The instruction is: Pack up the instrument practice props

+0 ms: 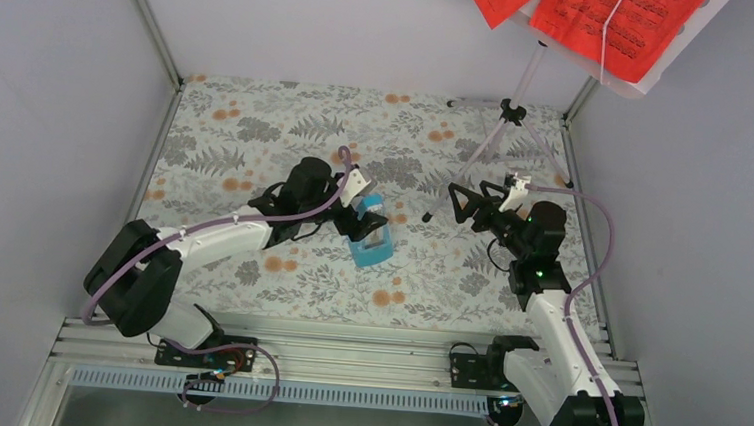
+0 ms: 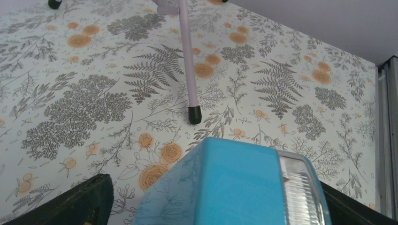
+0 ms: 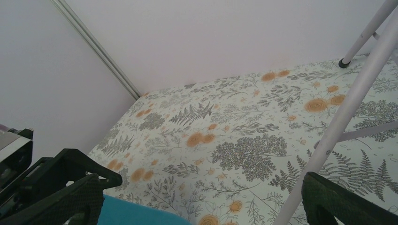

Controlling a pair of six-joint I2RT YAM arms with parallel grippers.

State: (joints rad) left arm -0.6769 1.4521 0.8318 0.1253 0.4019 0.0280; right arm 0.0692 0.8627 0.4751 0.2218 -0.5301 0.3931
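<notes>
the left claw stands apart, its two black fingers on either side of the small blue metronome. in the left wrist view a strip of flowered worktop shows between the metronome and the finger on the left of that view, so that finger is clear of it. the other finger sits just beside the metronome's white face, and whether it touches cannot be told. the metronome looks to sit on the worktop, right inside the claw's gap. beyond it, ahead of the claw, one lilac stand leg comes down to a black foot on the worktop, near the metronome but apart from it.

the right claw is spread wide and grips nothing. it points toward the left claw, with the metronome as a blue patch low in its wrist view, close to the left finger. a stand leg slants across that view close to the right finger. whether it touches the finger cannot be told.

the music stand is upright on its tripod, behind and to the outer side of the right claw, in the far right corner of the worktop. its desk is at the top of the overhead view, well above both claws, and carries the red sheets printed with black notes.
</notes>
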